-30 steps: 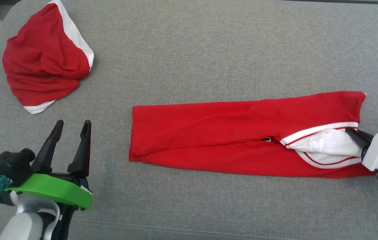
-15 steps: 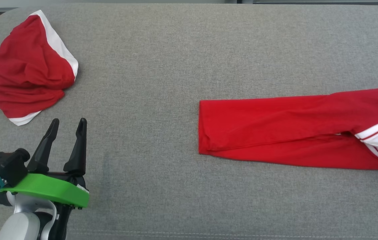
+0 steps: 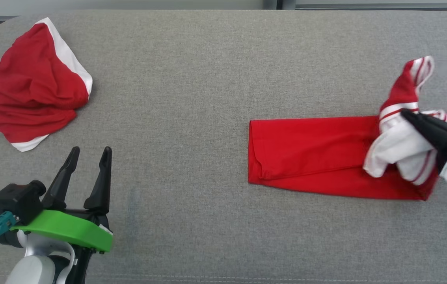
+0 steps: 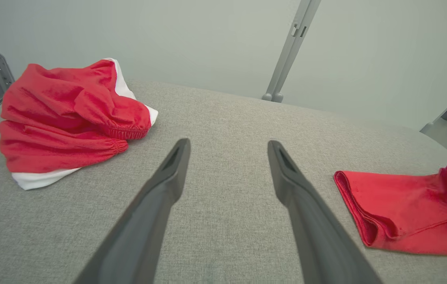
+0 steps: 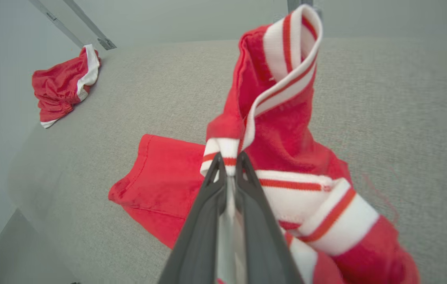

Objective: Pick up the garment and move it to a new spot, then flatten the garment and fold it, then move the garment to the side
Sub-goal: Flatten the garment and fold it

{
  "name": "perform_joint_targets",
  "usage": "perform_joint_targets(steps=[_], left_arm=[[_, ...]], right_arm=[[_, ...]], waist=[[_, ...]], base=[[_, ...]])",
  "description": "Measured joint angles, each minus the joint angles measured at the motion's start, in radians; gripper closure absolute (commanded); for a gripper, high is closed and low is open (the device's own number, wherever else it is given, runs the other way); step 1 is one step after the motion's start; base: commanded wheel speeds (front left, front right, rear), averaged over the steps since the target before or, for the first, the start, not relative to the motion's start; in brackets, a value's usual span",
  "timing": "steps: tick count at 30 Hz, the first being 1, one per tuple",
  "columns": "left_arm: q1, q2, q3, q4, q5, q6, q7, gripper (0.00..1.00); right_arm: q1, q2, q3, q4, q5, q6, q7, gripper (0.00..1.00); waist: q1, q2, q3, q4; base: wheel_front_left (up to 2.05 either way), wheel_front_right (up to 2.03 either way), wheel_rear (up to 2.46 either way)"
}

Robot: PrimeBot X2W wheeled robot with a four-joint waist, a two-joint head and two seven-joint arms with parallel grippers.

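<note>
Our right gripper (image 5: 230,157), clamped on the garment's (image 3: 314,154) striped hem (image 3: 412,79), has lifted that end off the desk (image 3: 207,79); a second ago it lay flat at the right. The red body still lies right of centre. We judge the fold has begun. Our left gripper (image 3: 90,150) waits near left, fingers apart.

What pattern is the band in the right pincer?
The band is white with thin red stripes; right wrist view shows it best.

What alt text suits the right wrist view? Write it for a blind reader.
The right gripper is shut on the striped band of a red garment, holding that end above the grey cushion. A crumpled red-and-white garment lies far left.
</note>
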Motion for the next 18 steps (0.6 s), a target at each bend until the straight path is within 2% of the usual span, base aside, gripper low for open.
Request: perform_joint_targets(steps=[4,7,8,13,18], left_arm=[[-0.006,-0.001,-0.024,0.003,0.006,-0.012,0.007,0.00],[-0.014,-0.003,-0.031,0.004,0.006,-0.013,0.009,0.00],[-0.020,-0.003,-0.034,0.005,0.006,-0.015,0.009,0.00],[-0.023,-0.004,-0.036,0.006,0.006,-0.022,0.017,0.00],[-0.039,-0.005,-0.036,0.006,0.005,-0.026,0.021,0.00]], right_arm=[[-0.001,0.057,0.062,-0.079,-0.047,-0.003,0.002,1.00],[-0.020,0.124,0.099,-0.100,-0.077,-0.012,-0.002,1.00],[-0.032,0.176,0.129,-0.105,-0.102,-0.030,-0.012,1.00],[-0.042,0.286,0.207,-0.080,-0.178,-0.087,-0.021,1.00],[-0.071,0.346,0.234,-0.010,-0.239,-0.136,-0.044,1.00]], waist=[[0.0000,0.0000,0.000,0.012],[0.0000,0.0000,0.000,0.026],[0.0000,0.0000,0.002,0.036],[0.0000,0.0000,0.014,0.058],[0.0000,0.0000,0.031,0.076]], base=[[0.00,0.00,0.00],[0.00,0.00,0.00],[0.00,0.00,0.00],[0.00,0.00,0.00],[0.00,0.00,0.00]])
